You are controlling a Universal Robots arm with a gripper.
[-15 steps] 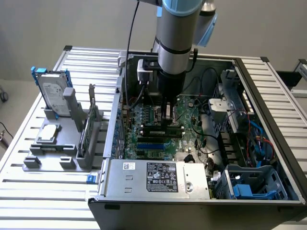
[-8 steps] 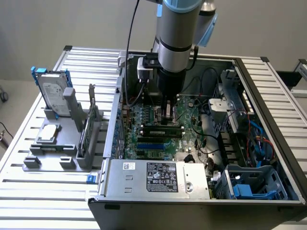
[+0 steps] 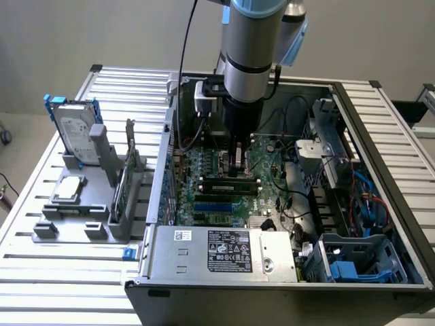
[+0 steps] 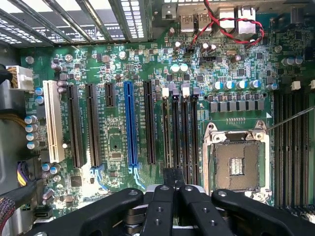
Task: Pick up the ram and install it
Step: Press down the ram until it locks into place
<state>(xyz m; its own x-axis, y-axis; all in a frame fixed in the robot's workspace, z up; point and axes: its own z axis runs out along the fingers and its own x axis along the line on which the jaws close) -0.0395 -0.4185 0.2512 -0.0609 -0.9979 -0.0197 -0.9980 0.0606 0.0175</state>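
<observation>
The ram [image 3: 219,181] is a long dark and green stick lying along a memory slot in the middle of the motherboard [image 3: 268,197]. My gripper [image 3: 237,165] stands straight above it, fingertips down on its top edge and shut on it. In the wrist view the gripper [image 4: 173,178] has both black fingers [image 4: 162,206] drawn together over the row of black memory slots [image 4: 185,132], beside the bare processor socket [image 4: 237,164]. The part of the ram under the fingertips is hidden.
The open computer case [image 3: 391,183] stands under the arm, with the power supply [image 3: 224,250] at the front and cables [image 3: 367,197] at the exterior view's right. A grey fixture [image 3: 75,221] outside the case holds a hard drive [image 3: 75,132] and a processor chip [image 3: 70,188].
</observation>
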